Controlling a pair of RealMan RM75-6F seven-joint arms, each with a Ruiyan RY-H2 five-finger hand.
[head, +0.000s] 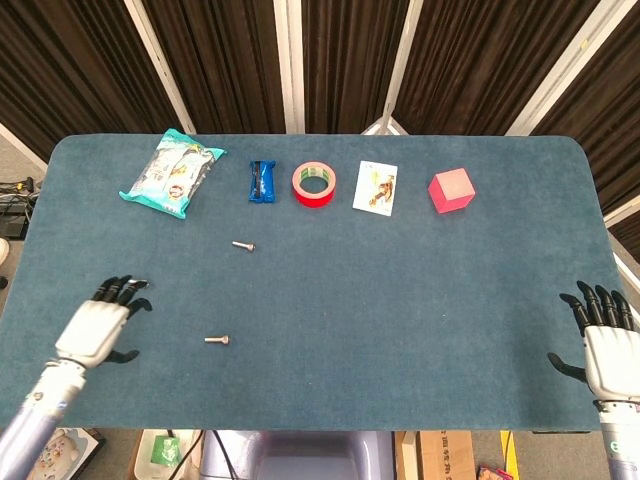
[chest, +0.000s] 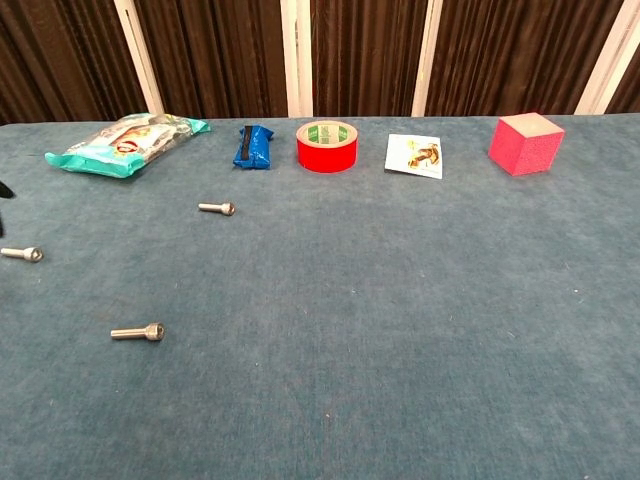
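My left hand hovers over the front left of the blue table, fingers apart and holding nothing. Its fingertips cover the leftmost bolt in the head view; the chest view shows that bolt lying free on the cloth. Two more bolts lie nearby: one just right of the hand, another farther back. My right hand stays at the table's right front edge, fingers spread and empty.
Along the back stand a teal snack bag, a blue packet, a red tape roll, a picture card and a pink cube. Dark curtains hang behind the table.
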